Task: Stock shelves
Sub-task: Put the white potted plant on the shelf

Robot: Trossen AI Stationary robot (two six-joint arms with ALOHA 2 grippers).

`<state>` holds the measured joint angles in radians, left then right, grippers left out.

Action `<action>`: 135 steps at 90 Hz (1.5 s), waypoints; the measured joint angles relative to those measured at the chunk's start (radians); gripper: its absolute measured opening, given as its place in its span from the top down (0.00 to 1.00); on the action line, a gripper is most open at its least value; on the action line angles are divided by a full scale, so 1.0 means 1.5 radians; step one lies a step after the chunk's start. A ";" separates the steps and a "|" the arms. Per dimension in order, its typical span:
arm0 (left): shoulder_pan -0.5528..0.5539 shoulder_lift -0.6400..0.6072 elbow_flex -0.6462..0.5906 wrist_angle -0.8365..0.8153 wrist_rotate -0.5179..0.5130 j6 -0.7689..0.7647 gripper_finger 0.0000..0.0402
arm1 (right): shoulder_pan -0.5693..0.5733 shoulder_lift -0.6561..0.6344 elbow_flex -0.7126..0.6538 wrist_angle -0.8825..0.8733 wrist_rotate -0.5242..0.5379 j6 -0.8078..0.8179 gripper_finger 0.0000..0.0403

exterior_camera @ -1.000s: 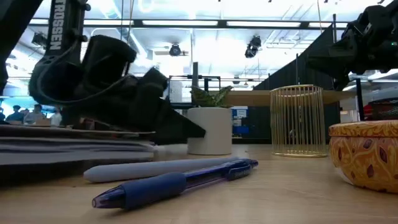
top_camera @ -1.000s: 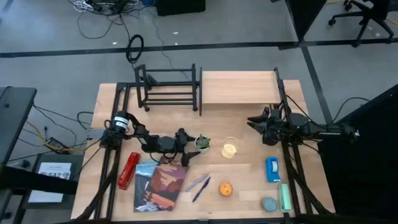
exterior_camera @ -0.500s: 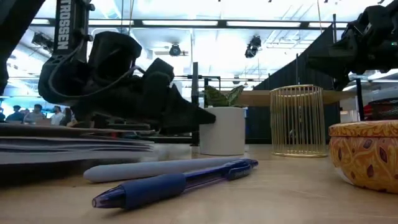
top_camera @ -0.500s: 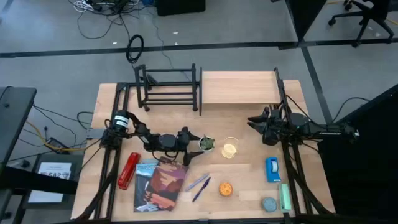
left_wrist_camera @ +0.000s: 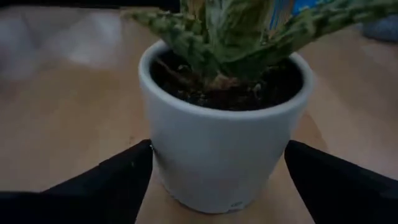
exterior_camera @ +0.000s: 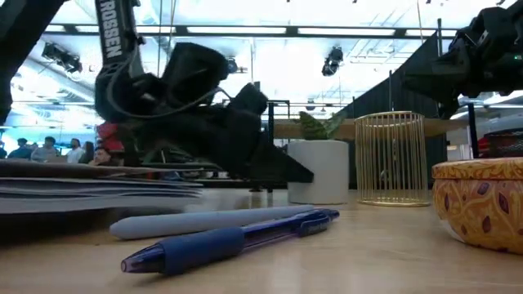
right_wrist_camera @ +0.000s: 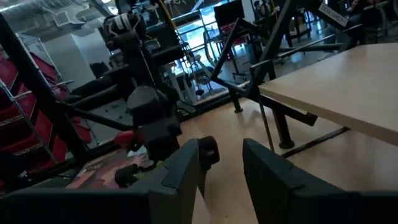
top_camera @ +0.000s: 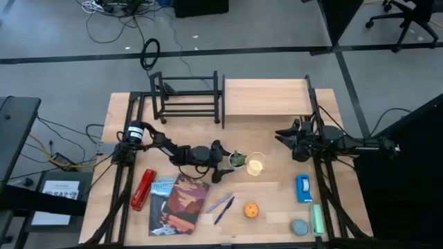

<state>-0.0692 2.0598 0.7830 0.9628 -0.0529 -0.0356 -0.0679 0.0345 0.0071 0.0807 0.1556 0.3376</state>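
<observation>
1. While the left gripper [top_camera: 229, 163] sits low on the table, its two dark fingers [left_wrist_camera: 102, 186] are closed, one on each side of the small white plant pot [left_wrist_camera: 227, 140]. They look closed against the pot wall and the pot is moving along with them, so I'd call it gripping, not released.
2. Near the front edge lie a blue pen [exterior_camera: 233, 237] and a pale pen [exterior_camera: 196, 220], beside a stack of magazines [top_camera: 178, 205] and an orange patterned tin [exterior_camera: 482, 200]. None of that is in the way.
3. Just past the pot stands a gold wire cup [exterior_camera: 392, 158]. This is the risky bit: if the fingers shove forward, the pot could slide or tip into that cup and spill soil.
4. The right gripper [top_camera: 284, 135] hangs above the table at the right side with its fingers [right_wrist_camera: 180, 168] apart, holding nothing, just waiting.
5. Farthest back are the shelves: the black rack [top_camera: 187, 98] and the wooden plank shelf [top_camera: 266, 97], neither visibly holding anything. A loose pinch on that smooth pot could drop it on the way over.
</observation>
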 joint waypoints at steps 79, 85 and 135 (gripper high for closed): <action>-0.006 -0.076 -0.069 -0.017 -0.007 -0.001 0.14 | 0.000 0.000 0.000 0.000 0.000 0.000 0.76; -0.013 -0.097 -0.073 -0.028 -0.019 -0.007 0.14 | 0.000 0.000 0.000 0.000 0.000 0.000 0.76; -0.033 -0.136 -0.023 -0.167 -0.135 -0.080 0.14 | 0.000 0.000 0.000 0.000 0.000 0.000 0.76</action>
<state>-0.1183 1.8561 0.7487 0.7119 -0.2551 -0.1556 -0.0681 0.0342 0.0070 0.0803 0.1556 0.3378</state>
